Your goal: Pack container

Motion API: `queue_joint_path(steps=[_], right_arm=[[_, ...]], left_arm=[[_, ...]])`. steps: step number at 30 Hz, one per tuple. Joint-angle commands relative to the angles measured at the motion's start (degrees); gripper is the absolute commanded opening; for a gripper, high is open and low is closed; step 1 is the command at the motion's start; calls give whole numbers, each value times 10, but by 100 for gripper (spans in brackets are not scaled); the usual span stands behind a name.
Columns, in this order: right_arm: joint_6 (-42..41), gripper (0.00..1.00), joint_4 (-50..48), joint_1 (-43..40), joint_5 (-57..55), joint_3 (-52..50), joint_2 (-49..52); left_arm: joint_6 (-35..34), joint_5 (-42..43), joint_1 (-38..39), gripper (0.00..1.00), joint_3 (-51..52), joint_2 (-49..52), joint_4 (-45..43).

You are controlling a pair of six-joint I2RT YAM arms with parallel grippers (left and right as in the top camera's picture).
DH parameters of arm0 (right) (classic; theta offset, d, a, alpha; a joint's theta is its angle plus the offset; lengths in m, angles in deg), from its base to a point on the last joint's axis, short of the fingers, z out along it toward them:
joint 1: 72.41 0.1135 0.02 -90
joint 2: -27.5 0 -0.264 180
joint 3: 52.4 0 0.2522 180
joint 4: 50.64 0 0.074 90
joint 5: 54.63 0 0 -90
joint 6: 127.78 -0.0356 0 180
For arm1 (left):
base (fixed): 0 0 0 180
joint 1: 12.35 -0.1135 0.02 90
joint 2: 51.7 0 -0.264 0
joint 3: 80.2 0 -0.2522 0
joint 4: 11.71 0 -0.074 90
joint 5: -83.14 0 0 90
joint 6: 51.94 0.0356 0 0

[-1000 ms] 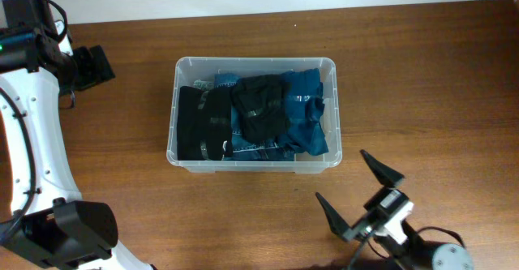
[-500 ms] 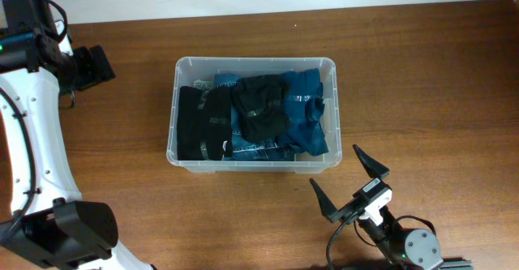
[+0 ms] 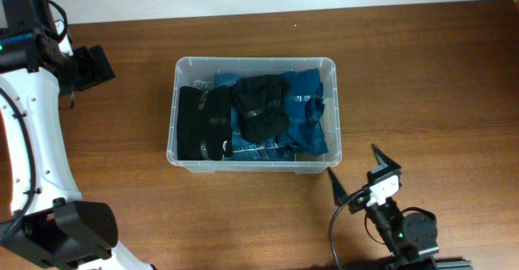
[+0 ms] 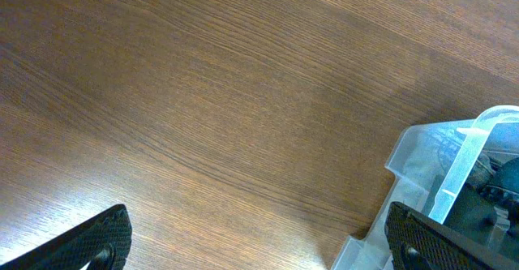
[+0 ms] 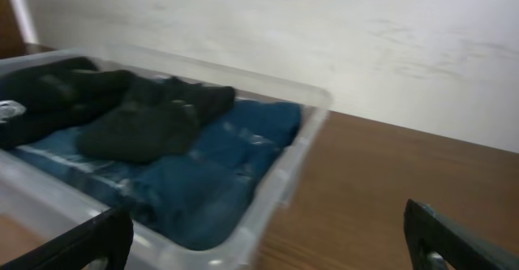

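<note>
My right hand (image 3: 353,160) hangs low over the table (image 3: 422,75), just off the near right corner of the tub (image 3: 251,58). Its two fingers are spread wide with nothing between them. My left hand (image 4: 263,250) is well off at the far left, also spread wide and empty, and the tub's corner just shows at the edge of its wrist view.

The tub sits in the middle of the table and looks well filled. There are black clothes (image 3: 203,122) along its left side and blue clothes (image 3: 308,116) on the right, with a dark bundle (image 3: 259,108) lying on top between them. I can see nothing loose on the table, so I judge the loading is about done and only settling the pile is left.

To do that well, I should lift my right hand first and come in over the rim from above, not sideways. From its wrist view the clear wall stands right in front of the fingers, and a nudge there would probably slide so light a tub.

The dark bundle seems to ride highest, so I would press there, fingers drawn closer together and flat to the cloth. I would push gently and straight down until nothing stands above the rim. If the tub starts to creep, my left hand could come across and steady its far left side.
</note>
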Motion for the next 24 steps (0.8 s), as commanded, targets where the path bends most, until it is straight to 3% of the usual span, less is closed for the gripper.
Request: queue_joint_path(steps=[1,7,24], right_arm=[[-5,98,2,-70,16,-3,-5],[-5,98,2,-153,16,-3,-5],[-4,98,2,-156,16,-3,-4]], left_arm=[[-3,4,-1,100,-4,-5,-1],[-3,4,-1,99,-4,-5,-1],[-3,4,-1,99,-4,-5,-1]])
